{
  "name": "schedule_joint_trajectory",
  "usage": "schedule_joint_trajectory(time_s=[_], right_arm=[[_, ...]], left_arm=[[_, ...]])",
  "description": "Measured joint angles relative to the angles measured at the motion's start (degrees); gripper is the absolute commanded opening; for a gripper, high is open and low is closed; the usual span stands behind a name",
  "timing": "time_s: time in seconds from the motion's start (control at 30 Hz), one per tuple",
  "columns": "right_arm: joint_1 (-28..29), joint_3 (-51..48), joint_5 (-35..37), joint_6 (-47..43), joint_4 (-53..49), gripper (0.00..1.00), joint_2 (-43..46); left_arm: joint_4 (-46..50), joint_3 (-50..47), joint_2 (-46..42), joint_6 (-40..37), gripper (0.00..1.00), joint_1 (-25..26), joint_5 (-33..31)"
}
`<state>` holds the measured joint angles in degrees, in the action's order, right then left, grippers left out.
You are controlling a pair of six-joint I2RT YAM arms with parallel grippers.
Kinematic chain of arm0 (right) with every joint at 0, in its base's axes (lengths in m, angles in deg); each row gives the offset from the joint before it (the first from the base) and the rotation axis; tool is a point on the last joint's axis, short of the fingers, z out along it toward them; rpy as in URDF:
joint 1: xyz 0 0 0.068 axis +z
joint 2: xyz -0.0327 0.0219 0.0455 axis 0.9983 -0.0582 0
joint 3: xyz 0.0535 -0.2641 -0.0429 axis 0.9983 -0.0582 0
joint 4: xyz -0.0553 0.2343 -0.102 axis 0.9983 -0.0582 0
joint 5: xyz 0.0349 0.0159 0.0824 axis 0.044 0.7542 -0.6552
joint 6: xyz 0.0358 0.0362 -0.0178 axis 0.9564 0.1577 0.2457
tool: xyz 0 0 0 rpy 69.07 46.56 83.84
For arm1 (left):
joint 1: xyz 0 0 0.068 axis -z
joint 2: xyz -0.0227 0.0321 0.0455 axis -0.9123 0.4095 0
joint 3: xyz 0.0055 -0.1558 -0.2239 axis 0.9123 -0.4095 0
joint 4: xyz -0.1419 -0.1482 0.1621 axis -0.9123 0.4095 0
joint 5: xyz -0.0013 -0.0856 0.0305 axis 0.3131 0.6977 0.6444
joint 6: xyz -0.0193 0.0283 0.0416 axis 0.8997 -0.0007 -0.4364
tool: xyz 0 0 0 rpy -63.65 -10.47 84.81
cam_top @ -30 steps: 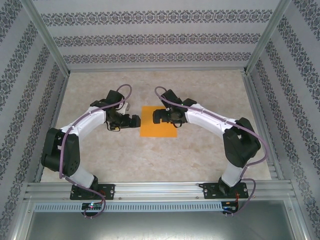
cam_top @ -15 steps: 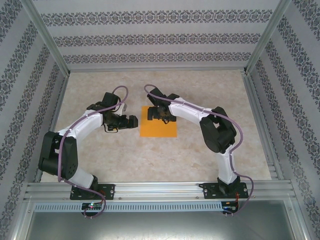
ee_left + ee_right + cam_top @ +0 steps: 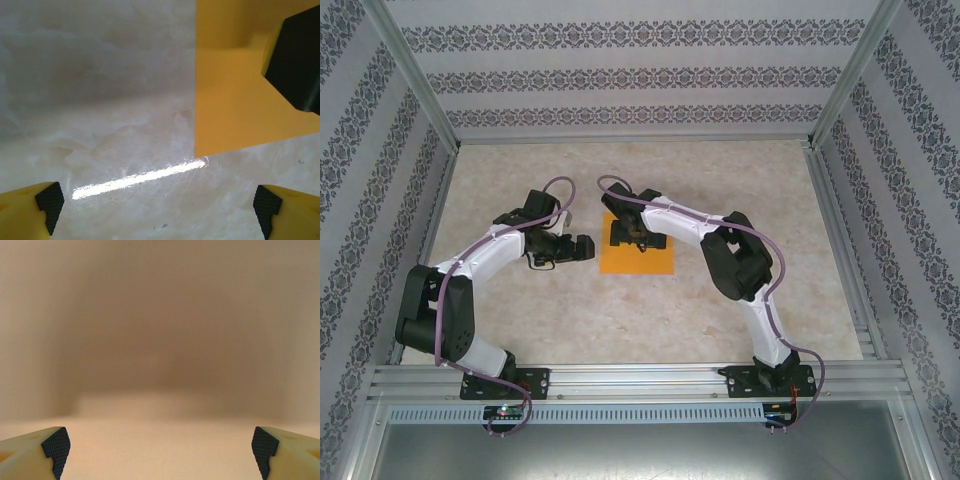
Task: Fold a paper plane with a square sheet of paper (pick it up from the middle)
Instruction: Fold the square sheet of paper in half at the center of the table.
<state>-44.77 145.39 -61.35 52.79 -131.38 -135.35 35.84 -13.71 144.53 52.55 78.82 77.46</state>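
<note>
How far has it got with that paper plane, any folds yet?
Done: nothing yet; the square sheet of paper lies flat on the table, no fold visible. In hand: the right gripper sits open, low over the sheet's far part, while the left gripper is open beside its left edge. Left: the pickup from the middle and every fold.

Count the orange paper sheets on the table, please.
1. The square sheet of paper lies flat, its far part under the right tool. Another sheet exactly beneath it would be hidden.
</note>
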Motion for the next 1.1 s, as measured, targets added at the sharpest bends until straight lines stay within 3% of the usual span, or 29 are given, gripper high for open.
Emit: schedule_joint_trajectory(time_s=[0.57,1.1], right_arm=[[0.0,4.2,0.9,0.2,-1.6,0.94,-4.3],[0.0,4.1,1.0,-0.3,0.3,0.86,-4.9]], left_arm=[[-0.2,-0.1,-0.6,0.0,1.00,0.0,0.2],[-0.2,-0.1,-0.6,0.0,1.00,0.0,0.9]])
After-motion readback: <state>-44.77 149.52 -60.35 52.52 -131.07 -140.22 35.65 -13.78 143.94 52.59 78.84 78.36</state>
